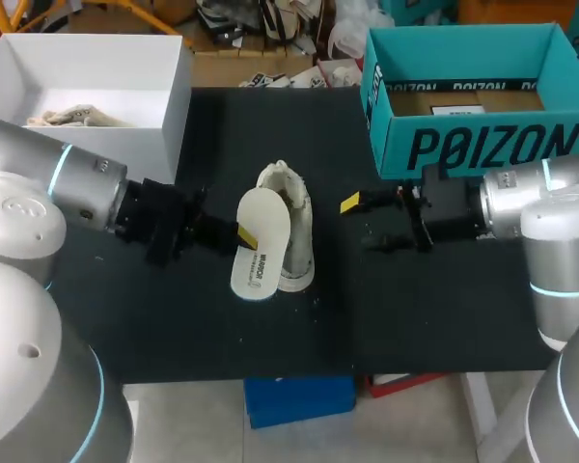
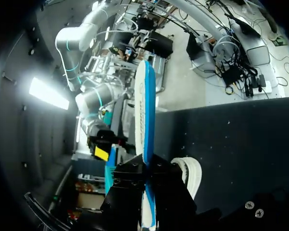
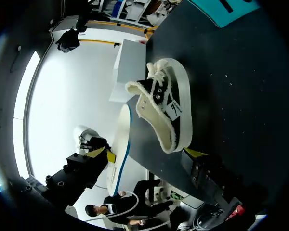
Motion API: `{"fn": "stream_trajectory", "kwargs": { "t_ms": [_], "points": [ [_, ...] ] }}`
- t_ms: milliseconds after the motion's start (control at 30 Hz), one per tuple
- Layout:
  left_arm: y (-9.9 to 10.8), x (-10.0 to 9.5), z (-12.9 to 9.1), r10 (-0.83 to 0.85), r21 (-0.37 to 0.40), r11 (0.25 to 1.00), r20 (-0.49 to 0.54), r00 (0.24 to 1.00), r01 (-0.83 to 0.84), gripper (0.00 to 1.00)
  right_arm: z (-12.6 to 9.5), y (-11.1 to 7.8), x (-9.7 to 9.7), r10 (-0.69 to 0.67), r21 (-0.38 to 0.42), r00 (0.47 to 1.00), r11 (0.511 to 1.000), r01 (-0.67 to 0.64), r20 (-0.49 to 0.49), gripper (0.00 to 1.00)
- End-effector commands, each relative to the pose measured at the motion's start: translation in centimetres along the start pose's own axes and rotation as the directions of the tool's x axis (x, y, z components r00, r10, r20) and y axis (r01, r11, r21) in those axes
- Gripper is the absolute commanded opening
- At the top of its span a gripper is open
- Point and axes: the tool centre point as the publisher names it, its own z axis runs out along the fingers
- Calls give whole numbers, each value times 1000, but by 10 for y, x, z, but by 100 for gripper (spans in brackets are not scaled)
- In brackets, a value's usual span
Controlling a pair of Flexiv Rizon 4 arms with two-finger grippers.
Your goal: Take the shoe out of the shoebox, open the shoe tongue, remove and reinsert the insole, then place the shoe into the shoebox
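Tabletop [image 1: 434,309] centre: left gripper [image 1: 241,234] clamps insole [image 1: 261,246] beside shoe [image 1: 296,236]; right gripper [image 1: 367,224], fingers spread, stands clear.

My L arm [image 1: 77,183] & R arm [image 1: 531,198] silver-grey, fat round joints, thin cyan light rings, boxy black wrist blocks, L gripper [image 1: 241,234] & R gripper [image 1: 359,222] black, 2 fingers ea., yellow tips, 2 screws [image 2: 246,204] by L mount

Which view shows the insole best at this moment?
The head view: the insole shows its whole flat face, held by the left gripper beside the shoe. The left wrist view shows it edge-on between its own fingers; the right wrist view shows it nearly edge-on too.
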Motion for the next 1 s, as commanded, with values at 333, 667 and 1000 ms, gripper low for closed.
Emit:
{"fn": "stream_trajectory", "kwargs": {
  "t_ms": [333,667,1000],
  "points": [
    [-26,2,-3,-10,68,998,-60,998,14,0,-50,-36,14,-7,-183,998,983,19,70,100],
    [-37,6,4,0,159,987,-81,997,12,0,-53,-33,26,-207,-45,962,975,218,179,100],
    [-35,10,12,-44,225,973,-55,998,55,0,-54,-40,37,-380,167,885,923,346,268,100]
  ]
}}
